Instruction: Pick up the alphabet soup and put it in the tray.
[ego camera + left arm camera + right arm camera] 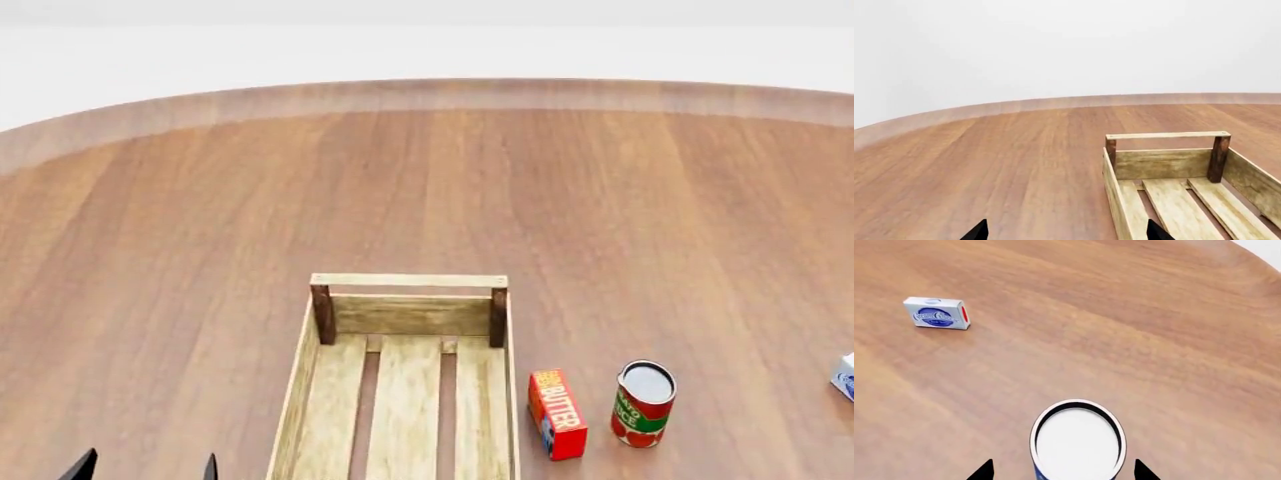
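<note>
Left gripper [147, 468]: low at the left edge of the head view, only two dark fingertips visible. Jaws parted, holding nothing, bare worktop [561, 200] between the tips. Same state in the left wrist view, tips set wide apart over wood grain, one tip at the near wall of the tray.

Tray [407, 281]: light-wood slatted crate with darker corner posts, resting on the worktop just right of the left gripper, long axis running away from the robot. Three floor slats visible with gaps between. Nothing inside the visible part; near end cut off by the frame edge.

Butter box [557, 414]: red, lying flat just beside the right wall of the tray, apart from it.

Red-and-green can [643, 404]: upright, grey lid facing up, just right of the butter box, not touching.

Blue-and-white box [845, 376]: partly cut off at the right edge of the head view. Seen whole in the right wrist view, lying flat, well apart from the can there.

Alphabet soup [1077, 440]: outside the head view. In the right wrist view, upright on the worktop, white top with dark rim, blue label just visible below.

Right gripper [1063, 471]: fingertips spread wide, one on each side of the alphabet soup, clear gaps both sides. No contact, nothing gripped.
</note>
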`<state>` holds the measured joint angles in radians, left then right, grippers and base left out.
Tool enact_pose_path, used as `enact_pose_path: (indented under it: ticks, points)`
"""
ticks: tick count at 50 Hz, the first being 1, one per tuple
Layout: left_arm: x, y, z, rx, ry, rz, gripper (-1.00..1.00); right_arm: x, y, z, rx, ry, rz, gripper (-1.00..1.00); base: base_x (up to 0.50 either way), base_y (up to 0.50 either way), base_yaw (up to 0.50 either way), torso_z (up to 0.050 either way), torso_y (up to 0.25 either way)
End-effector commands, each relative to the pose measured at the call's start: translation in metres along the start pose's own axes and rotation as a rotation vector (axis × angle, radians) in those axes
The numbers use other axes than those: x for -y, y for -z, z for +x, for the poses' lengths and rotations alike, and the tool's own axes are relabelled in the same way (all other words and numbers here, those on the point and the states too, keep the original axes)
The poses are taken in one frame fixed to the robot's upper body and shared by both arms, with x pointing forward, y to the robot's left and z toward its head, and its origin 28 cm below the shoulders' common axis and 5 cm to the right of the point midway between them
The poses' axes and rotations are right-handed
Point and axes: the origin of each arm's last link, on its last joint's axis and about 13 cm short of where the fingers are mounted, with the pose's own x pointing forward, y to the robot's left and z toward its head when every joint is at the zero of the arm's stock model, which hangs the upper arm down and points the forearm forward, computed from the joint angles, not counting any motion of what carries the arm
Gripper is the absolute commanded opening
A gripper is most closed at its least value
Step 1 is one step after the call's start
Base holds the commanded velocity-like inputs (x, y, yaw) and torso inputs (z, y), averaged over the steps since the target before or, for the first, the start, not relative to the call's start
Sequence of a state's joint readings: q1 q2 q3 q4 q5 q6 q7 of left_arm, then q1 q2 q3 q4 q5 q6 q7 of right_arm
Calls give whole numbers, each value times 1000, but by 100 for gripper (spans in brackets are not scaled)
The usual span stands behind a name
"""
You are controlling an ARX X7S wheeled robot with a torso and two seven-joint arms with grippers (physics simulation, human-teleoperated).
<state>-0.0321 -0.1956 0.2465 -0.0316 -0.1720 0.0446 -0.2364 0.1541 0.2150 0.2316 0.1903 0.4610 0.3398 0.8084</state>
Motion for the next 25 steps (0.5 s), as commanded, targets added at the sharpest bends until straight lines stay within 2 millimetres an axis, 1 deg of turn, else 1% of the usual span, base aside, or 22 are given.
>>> enact_pose_path:
  ticks: [1, 8, 25]
  points:
    - [0, 0, 1, 0, -1, -1, 100, -1, 1, 5, -3, 6, -15, 100, 0, 0, 0, 0, 0]
    - [0, 0, -1, 0, 0, -1, 100, -2, 3, 10, -11, 15, -28, 100, 0, 0, 0, 0, 0]
    - [0, 0, 0, 0, 0, 0, 100, -1, 6, 15, -26, 25, -33, 100, 0, 0, 0, 0, 0]
